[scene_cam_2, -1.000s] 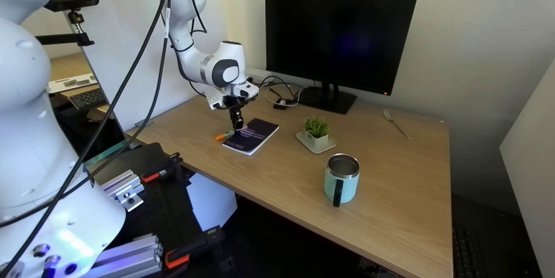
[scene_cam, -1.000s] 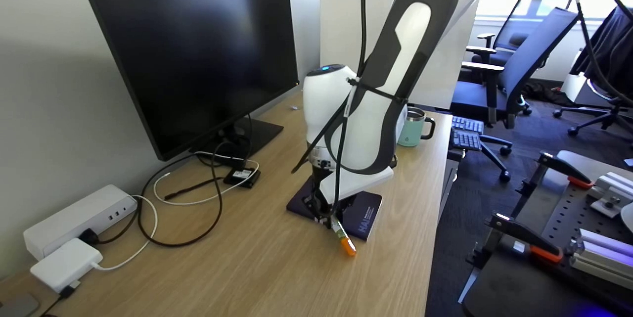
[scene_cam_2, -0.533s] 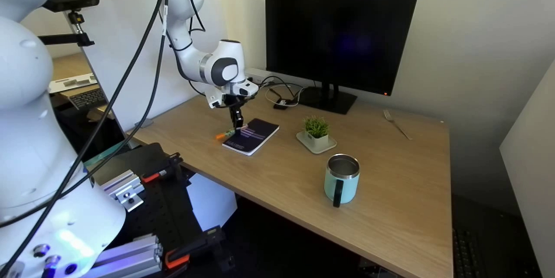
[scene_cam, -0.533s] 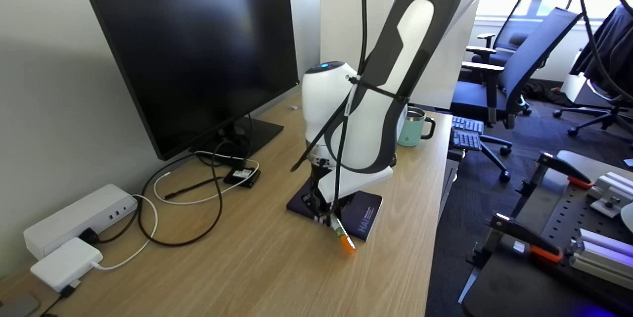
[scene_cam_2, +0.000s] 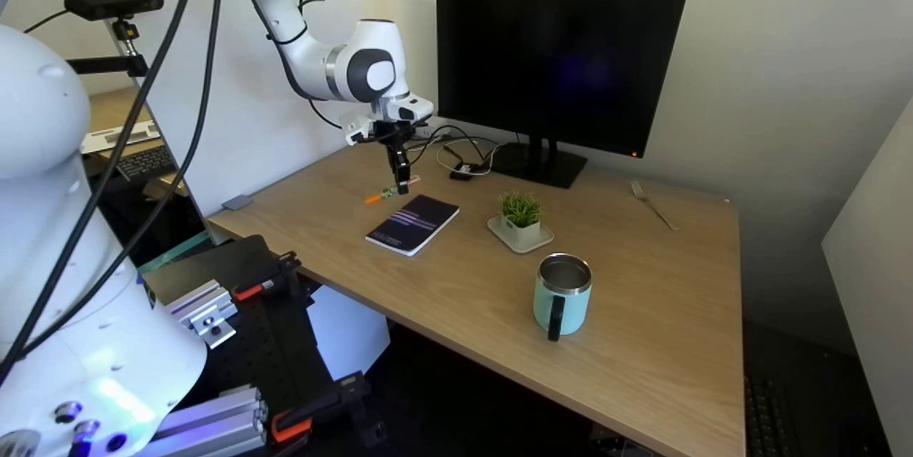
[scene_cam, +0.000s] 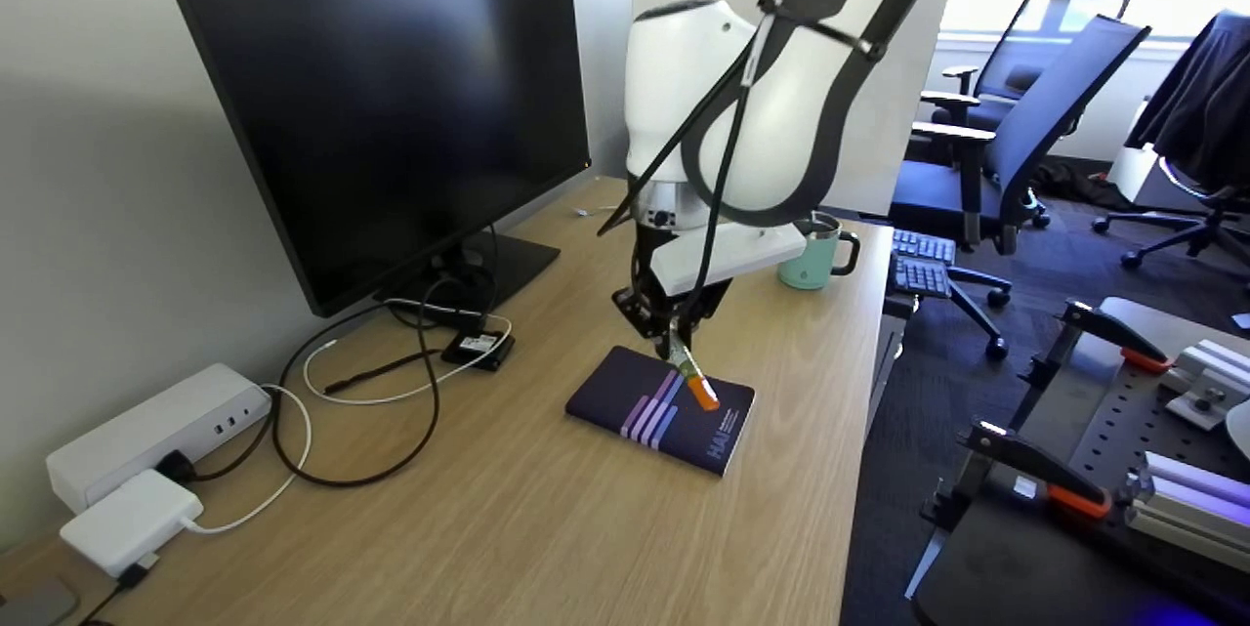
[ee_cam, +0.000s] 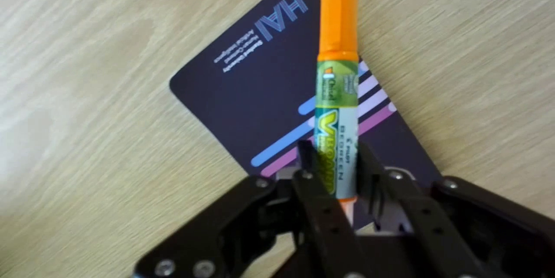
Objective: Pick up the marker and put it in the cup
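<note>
The marker, with an orange cap and a green and white label, shows in the wrist view (ee_cam: 336,87) and in both exterior views (scene_cam: 691,374) (scene_cam_2: 387,193). My gripper (ee_cam: 333,156) is shut on its body, with the orange cap sticking out past the fingers. The gripper also shows in both exterior views (scene_cam: 673,341) (scene_cam_2: 403,188). It holds the marker tilted in the air above the dark notebook. The cup is a teal mug with a black handle, upright on the desk in both exterior views (scene_cam: 807,263) (scene_cam_2: 562,311), well away from the gripper.
The dark notebook (scene_cam_2: 414,225) lies on the desk under the marker. A small potted plant on a saucer (scene_cam_2: 521,229) stands between notebook and cup. A monitor (scene_cam_2: 556,72), cables, a power strip (scene_cam: 156,431) and a fork (scene_cam_2: 653,204) are at the back of the desk.
My gripper has risen off the notebook area with the marker in it, lifting the marker clear of the desk and notebook. The cup, plant and notebook have not moved.
</note>
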Controlling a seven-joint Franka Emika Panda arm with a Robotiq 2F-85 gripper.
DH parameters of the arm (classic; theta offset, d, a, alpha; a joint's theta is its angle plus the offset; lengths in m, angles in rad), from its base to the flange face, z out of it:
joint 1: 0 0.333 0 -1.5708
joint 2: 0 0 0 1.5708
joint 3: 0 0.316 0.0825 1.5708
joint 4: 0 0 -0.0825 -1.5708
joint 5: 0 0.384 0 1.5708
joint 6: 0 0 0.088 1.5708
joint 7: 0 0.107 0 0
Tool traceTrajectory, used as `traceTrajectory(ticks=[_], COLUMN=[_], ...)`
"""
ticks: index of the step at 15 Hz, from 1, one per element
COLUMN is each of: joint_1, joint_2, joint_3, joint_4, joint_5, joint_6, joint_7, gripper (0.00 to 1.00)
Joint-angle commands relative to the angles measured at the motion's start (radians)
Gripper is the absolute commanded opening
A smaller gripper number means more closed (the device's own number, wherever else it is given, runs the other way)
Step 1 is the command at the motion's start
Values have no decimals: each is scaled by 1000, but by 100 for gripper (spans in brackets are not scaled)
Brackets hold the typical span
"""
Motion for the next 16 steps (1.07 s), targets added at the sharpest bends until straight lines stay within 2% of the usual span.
traceTrajectory(ticks=[1, 3, 5, 6, 10, 13, 16], joint_1=[52, 70, 52, 27, -107, -231, -328], joint_2=[-166, -251, -319, -350, -443, -489, -509], joint_3=[-88, -152, -179, -172, -76, 18, 72], joint_4=[-130, -188, -224, -237, -278, -304, -319], joint_5=[-133, -279, -454, -535, -775, -858, -924], joint_6=[-48, -84, -143, -178, -336, -421, -461], joint_7=[149, 296, 454, 526, 758, 842, 881], gripper=[6, 6, 6, 6, 6, 6, 6])
